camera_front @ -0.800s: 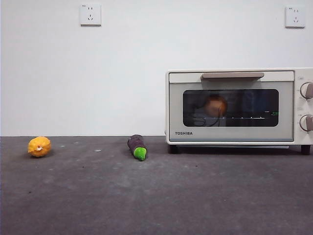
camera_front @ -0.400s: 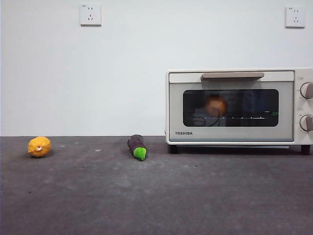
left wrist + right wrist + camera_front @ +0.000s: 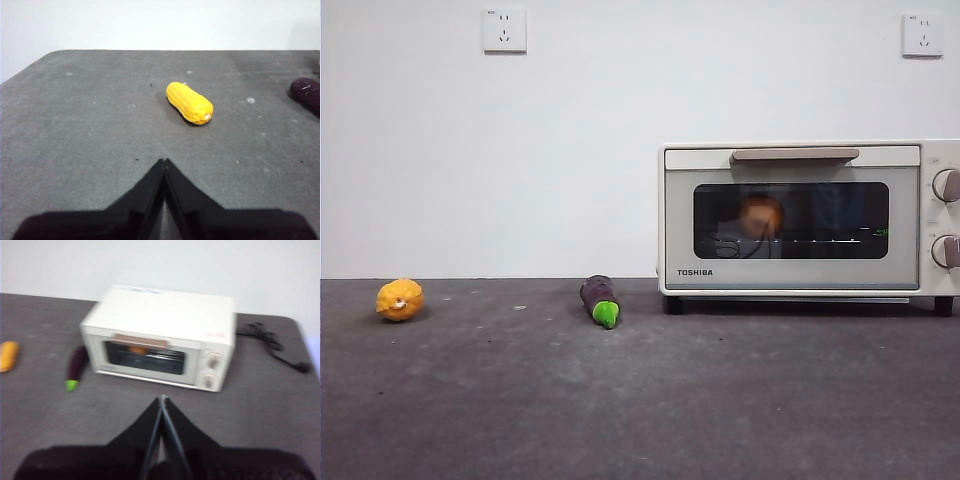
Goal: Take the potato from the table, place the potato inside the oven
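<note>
No object has moved since 0.5 s ago: the potato (image 3: 761,216) sits inside the closed oven (image 3: 800,218); left pincer (image 3: 164,162) and right pincer (image 3: 163,399) are both closed and empty above the table (image 3: 640,400).

Dark grey table (image 3: 640,400) with 3 things directly on it: corn (image 3: 400,299), eggplant (image 3: 601,299), closed oven (image 3: 810,218).

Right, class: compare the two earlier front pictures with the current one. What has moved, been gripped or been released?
Nothing visibly changed. The potato sits inside the oven behind its shut door, and the corn and the eggplant lie where they were on the table. No arm shows in the front view.
</note>
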`<state>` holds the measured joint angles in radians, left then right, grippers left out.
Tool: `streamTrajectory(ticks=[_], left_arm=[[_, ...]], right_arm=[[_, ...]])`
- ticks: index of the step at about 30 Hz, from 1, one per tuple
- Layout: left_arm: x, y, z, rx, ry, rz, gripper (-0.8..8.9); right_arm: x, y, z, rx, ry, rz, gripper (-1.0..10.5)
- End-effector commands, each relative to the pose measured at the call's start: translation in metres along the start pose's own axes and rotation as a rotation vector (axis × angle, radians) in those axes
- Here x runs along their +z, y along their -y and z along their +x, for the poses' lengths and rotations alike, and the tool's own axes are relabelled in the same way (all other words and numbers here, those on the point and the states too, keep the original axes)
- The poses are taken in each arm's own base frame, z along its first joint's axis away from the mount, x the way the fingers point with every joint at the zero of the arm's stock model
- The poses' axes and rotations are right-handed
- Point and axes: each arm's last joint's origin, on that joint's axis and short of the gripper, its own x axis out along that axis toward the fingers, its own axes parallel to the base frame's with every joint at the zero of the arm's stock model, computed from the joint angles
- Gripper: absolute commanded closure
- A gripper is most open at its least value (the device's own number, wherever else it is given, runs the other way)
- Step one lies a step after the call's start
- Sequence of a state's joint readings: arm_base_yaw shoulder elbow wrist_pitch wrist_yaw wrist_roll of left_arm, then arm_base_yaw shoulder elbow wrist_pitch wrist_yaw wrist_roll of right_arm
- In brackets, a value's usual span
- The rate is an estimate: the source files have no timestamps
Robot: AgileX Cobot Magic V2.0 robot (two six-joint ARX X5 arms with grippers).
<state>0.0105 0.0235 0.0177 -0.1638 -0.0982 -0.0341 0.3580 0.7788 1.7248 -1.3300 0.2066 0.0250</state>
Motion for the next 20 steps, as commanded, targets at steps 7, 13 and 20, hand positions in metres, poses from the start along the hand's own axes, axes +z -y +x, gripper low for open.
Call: streamTrajectory(ticks=[7,13,20], left_arm=[[-0.003,0.000,0.001,0.003,-0.003,0.011,8.17],[-0.003,0.000,0.001,0.003,-0.003,0.011,8.17],[-0.003,0.000,0.001,0.003,-0.003,0.011,8.17]], right_arm=[[-0.025,-0.001,0.041,-0.069,0.342,0.012,9.5],[-0.097,0.000,0.093,-0.128,0.396,0.019,9.5],[-0.191,-0.003,0.156,-0.135,0.306,0.065,9.5]])
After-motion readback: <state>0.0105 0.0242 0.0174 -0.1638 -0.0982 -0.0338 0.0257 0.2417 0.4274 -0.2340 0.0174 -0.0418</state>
